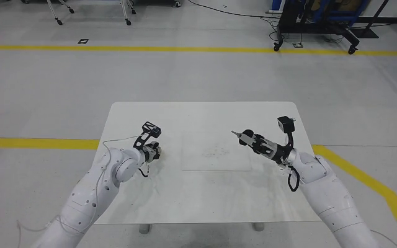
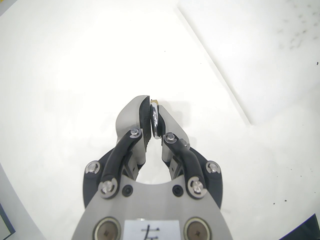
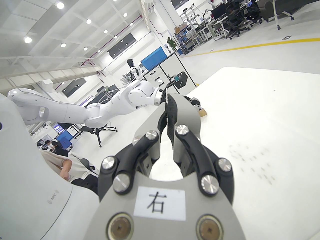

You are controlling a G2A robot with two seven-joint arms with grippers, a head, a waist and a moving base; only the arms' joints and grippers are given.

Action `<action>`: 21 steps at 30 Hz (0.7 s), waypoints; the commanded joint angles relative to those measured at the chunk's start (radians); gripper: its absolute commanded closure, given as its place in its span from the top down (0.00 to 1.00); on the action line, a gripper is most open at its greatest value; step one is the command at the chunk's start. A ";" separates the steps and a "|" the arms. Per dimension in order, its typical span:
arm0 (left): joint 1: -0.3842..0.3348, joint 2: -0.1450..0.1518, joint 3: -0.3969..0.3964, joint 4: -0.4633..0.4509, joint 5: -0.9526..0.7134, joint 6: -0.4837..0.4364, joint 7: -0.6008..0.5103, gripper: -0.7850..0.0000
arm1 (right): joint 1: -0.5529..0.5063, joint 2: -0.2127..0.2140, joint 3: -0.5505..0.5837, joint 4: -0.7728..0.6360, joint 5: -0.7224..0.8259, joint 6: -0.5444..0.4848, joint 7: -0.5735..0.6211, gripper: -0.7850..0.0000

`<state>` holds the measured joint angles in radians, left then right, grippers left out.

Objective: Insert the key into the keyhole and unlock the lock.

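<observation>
The left hand is clamped on the lock, holding it by the silver loop. A bit of brass shows past the tips. The lock is at the left side of the counter, on it or just above it; I cannot tell if it touches.

The right hand is closed on the key, and a thin metal tip sticks out toward the left. It is held above the right side of the counter. Lock and key are well apart. Between them lies a pale sheet with dark specks.

I judge that the step in hand is to bring the two together for the insertion. To do it well, the lock should be turned so that its keyhole faces the key; where the keyhole is I cannot tell. The key tip should come in line with the hole first, then go in slowly and straight. A hold on the loop alone seems weak against turning, so the lock may swing when the key presses. Bracing it on the counter could help.
</observation>
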<state>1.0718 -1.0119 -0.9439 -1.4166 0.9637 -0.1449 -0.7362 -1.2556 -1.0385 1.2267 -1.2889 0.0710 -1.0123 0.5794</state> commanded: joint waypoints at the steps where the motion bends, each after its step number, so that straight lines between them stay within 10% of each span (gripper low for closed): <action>1: 0.003 0.000 -0.005 -0.001 0.002 -0.003 -0.002 0.00 | 0.000 0.000 0.000 0.000 0.000 0.000 0.000 0.00; 21: 0.042 -0.002 -0.043 -0.036 0.001 -0.047 -0.018 0.00 | 0.000 0.000 0.000 0.000 0.000 0.000 0.000 0.00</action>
<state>1.1120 -1.0136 -0.9856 -1.4521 0.9638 -0.1923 -0.7537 -1.2556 -1.0385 1.2267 -1.2889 0.0710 -1.0123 0.5794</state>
